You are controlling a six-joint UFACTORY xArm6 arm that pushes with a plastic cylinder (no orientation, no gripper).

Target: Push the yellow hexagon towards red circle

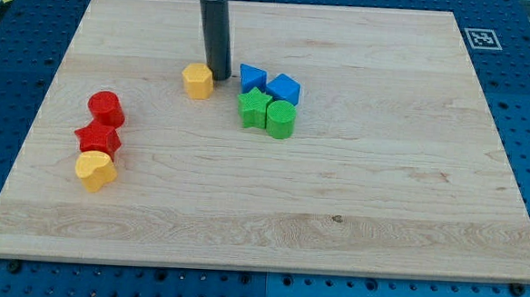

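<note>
The yellow hexagon (197, 80) lies on the wooden board at the upper middle-left. My tip (220, 76) stands right beside it, touching or nearly touching its right edge. The red circle (106, 108) sits further toward the view's left and slightly lower than the hexagon. The dark rod rises straight up from the tip to the view's top.
A red star-like block (98, 140) and a yellow heart-like block (95, 170) sit just below the red circle. Two blue blocks (252, 76) (284, 88) and two green blocks (253, 107) (280, 119) cluster right of the tip. The board's edge (259, 265) borders a blue pegboard.
</note>
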